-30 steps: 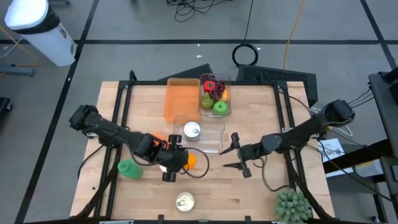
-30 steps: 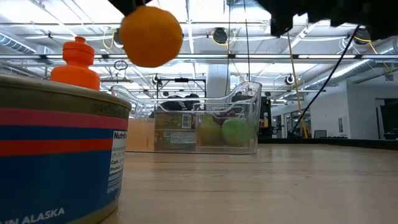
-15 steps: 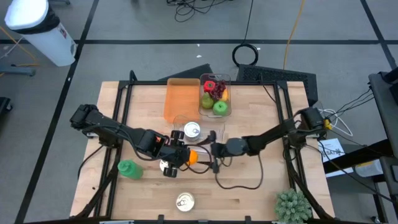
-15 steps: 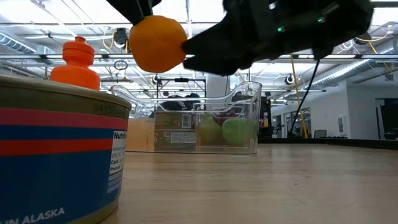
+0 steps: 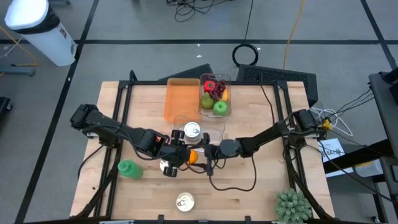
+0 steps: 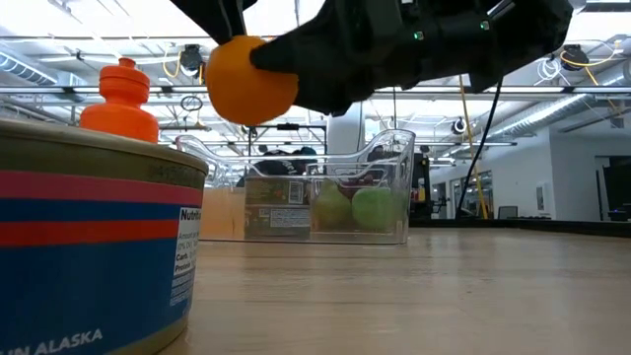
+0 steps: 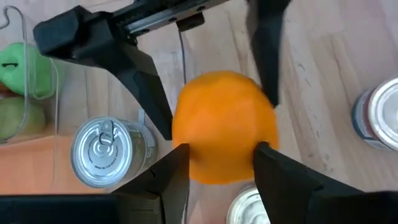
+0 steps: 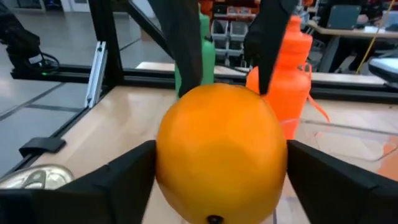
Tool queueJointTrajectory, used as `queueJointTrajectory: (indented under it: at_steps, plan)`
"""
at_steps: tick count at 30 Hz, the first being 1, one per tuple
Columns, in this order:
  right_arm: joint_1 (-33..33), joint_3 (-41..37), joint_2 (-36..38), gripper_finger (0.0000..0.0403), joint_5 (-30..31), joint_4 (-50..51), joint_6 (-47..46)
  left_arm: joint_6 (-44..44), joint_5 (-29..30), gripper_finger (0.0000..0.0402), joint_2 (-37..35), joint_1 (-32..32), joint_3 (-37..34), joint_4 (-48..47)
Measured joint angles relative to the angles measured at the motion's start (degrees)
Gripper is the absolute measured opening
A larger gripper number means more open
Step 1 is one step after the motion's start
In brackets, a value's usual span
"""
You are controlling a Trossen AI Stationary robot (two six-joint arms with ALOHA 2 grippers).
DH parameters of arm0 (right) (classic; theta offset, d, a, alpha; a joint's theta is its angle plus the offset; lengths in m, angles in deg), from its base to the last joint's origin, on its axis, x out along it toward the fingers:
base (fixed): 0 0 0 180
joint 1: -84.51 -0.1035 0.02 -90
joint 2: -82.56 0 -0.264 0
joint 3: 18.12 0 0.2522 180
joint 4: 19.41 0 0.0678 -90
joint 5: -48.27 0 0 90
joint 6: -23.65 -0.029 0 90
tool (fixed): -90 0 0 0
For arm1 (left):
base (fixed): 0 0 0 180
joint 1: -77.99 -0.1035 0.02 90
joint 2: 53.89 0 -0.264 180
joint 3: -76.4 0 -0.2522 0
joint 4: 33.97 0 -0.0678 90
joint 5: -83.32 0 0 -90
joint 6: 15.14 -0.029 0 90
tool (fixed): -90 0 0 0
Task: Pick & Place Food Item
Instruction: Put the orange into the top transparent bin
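On your left, the green bottle [image 5: 127, 168] stands near the edge of the surface [image 5: 261, 186]. Next, your left pincer [image 5: 184, 154] grips the orange [image 5: 192, 157] between narrow fingers, holding it in the air above the middle of the surface. From the other side, your right pincer [image 5: 203, 158] has its fingers wide around the same orange. Behind, the clear bin [image 5: 216, 94] holds fruit.

Left hand [image 5: 184, 156] clamped, right hand [image 5: 200, 157] spread, fingertips meeting mid-table
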Motion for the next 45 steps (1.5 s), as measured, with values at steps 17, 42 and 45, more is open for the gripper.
queueJointTrajectory:
  at_steps: [17, 42, 45]
  plan:
    - [0.0, -13.2, 16.2, 0.027, 6.1, 1.5, 0.4, 0.0, 12.6, 0.0181, -14.6, 1.5, -7.9, 11.7]
    - [1.6, -25.6, 23.1, 0.027, -10.8, -24.6, -1.4, -6.9, -7.7, 0.0342, -9.5, -8.0, -27.7, 65.9]
    - [1.6, -25.6, 23.1, 0.027, -10.6, -24.7, -1.5, -7.0, -8.0, 0.0362, -9.5, -8.1, -27.7, 66.7]
